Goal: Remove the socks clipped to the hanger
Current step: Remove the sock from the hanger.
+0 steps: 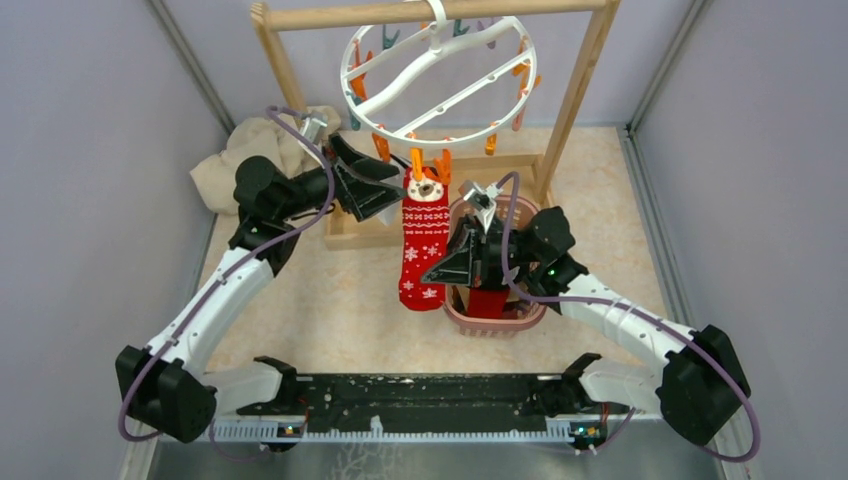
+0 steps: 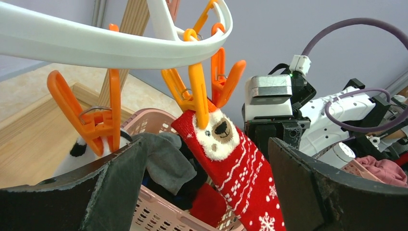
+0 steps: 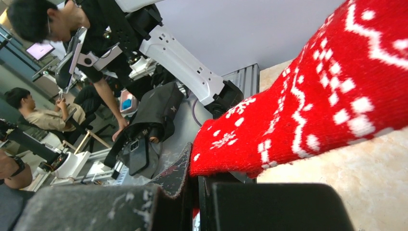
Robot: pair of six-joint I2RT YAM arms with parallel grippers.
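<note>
We find the round white plastic hanger (image 1: 447, 99) hooked on the top bar of the light wooden rack frame (image 1: 430, 12) at the back. From its near rim, on an orange plastic clip (image 1: 417, 162), hangs a red-and-white patterned fabric sock (image 1: 424, 245). The pink plastic lattice basket (image 1: 495, 322) stands just right of it. The left gripper (image 1: 392, 188) sits left of the clip, the right gripper (image 1: 429, 276) at the sock's lower end.

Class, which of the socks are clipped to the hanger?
The red sock with white snowflakes: an orange clip on the hanger pinches its cuff, so it dangles. A white-and-black sock is clipped there too; the grey sock and the others lie loose in the pink basket.
</note>
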